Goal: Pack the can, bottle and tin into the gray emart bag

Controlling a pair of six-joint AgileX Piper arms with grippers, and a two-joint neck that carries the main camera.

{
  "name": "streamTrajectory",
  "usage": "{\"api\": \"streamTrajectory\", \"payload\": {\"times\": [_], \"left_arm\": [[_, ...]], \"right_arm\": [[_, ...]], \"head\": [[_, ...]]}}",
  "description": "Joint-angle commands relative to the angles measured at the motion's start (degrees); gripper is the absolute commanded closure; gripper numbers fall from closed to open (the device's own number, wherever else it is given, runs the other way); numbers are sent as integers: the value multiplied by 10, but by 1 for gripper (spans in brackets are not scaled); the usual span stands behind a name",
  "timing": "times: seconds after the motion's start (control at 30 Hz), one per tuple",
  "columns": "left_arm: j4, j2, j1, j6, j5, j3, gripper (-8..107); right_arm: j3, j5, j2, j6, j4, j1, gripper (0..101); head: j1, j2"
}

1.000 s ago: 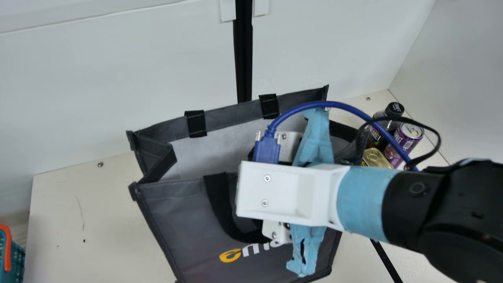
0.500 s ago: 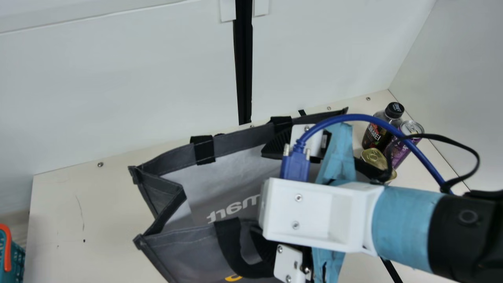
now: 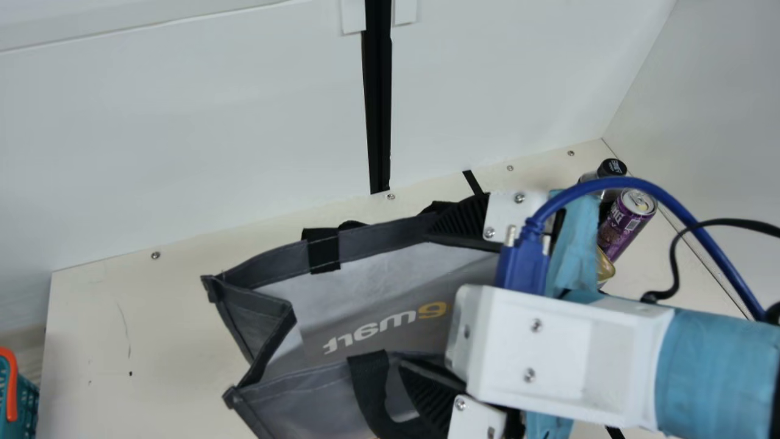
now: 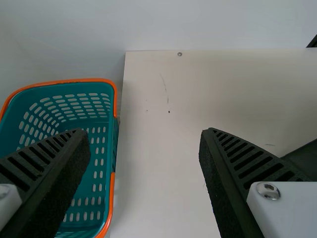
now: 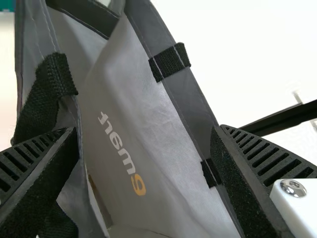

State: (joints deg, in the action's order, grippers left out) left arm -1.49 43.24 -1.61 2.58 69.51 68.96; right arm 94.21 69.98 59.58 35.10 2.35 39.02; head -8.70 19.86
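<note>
Gray bag [image 3: 390, 280]: "emart" lettering [image 3: 384, 327] on the inner wall, "e" in yellow-orange, "mart" in pale gray. Upside down in main view, "e" at the right end. Right wrist view has the same word running on a slant, "e" lowest. Purple can [image 3: 626, 227]: pale capitals on the side, whole word can't be made out, plus a small barcode-like patch [image 3: 632, 225] near the top. Bottle [image 3: 591, 177]: white characters on the black cap [image 3: 612, 166], too small to read.
</note>
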Motion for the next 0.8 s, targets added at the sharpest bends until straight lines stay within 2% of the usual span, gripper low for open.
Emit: {"api": "streamTrajectory", "payload": {"times": [0.0,0.47,0.77], "left_arm": [[0,0,0,0,0,0,9],[0,0,0,0,0,0,9],[0,0,0,0,0,0,9]], "right_arm": [[3,-1,-3,0,-2,-1,10],[48,-1,-22,-16,-18,-19,10],[80,-1,-27,-34,-7,-72,10]], "head": [[-13,1],[-13,1],[-13,1]]}}
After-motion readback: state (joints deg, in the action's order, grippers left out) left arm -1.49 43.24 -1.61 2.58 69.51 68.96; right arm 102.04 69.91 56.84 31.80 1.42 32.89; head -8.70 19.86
